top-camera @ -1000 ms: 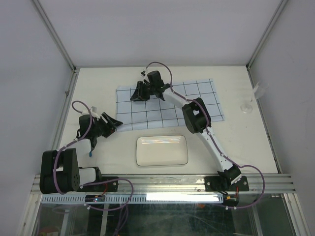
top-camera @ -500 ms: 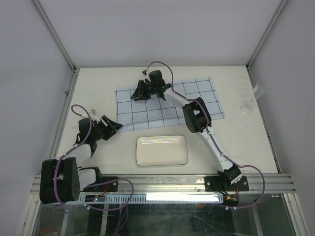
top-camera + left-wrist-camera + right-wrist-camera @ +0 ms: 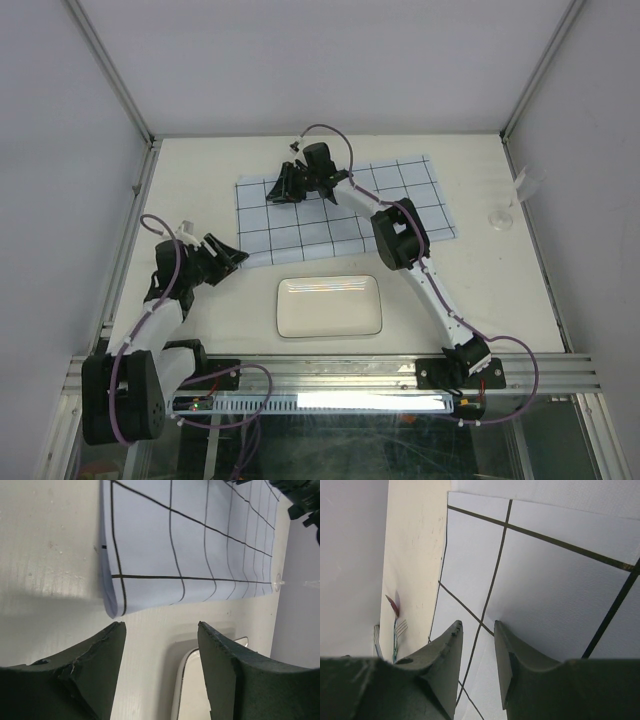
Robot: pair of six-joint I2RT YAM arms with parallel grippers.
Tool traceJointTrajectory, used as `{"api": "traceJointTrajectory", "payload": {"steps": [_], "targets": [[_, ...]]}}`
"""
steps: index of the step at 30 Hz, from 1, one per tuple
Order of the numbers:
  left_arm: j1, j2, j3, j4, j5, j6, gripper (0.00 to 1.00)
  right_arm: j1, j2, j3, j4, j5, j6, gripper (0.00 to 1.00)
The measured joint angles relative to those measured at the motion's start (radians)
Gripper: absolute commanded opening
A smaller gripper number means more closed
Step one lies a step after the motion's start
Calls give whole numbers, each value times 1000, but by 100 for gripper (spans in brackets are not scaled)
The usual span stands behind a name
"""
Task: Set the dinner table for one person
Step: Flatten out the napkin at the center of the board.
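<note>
The cream-white dinner table (image 3: 200,165) carries a pale-blue grid cloth (image 3: 350,210) and a white rectangular plate (image 3: 330,306) in front of it. My right gripper (image 3: 276,190) presses down on the cloth's far-left part. In the right wrist view its jaws (image 3: 477,626) stand nearly closed with flat cloth (image 3: 485,645) showing between them. My left gripper (image 3: 234,254) is open and empty just off the cloth's near-left corner. In the left wrist view (image 3: 161,626) that folded corner (image 3: 112,605) lies free ahead, with the plate's rim (image 3: 182,680) between the fingers.
A small clear cup (image 3: 497,216) stands at the right, off the cloth. A fork (image 3: 398,630) and a red-tipped utensil (image 3: 393,605) lie near the table's left edge in the right wrist view. Aluminium rails and grey walls bound the table.
The left arm's elbow has drawn back toward the near edge while its gripper stays by the cloth corner. The cloth's far-right corner has shifted slightly toward the back with the right gripper.
</note>
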Motion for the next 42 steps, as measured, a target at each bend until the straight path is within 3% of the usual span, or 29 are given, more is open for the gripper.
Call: {"api": "traceJointTrajectory", "payload": {"steps": [7,13,24,35,40,42], "targets": [[-6,-143,126,-156,-30,9,62,0,0,0,0,0,0,36],[-15,-99,148,-137,-50,-1,62,-1,-2,0,-3,0,-21,36],[-55,188,199,53,-105,-19,62,-31,-110,-71,-171,114,-203,36],[-109,505,425,198,-119,-16,61,-71,-278,-181,-344,275,-377,34],[-118,644,532,220,-131,-17,60,-103,-342,-235,-388,370,-427,30],[-118,695,576,228,-131,-19,59,-127,-365,-256,-402,415,-439,24]]}}
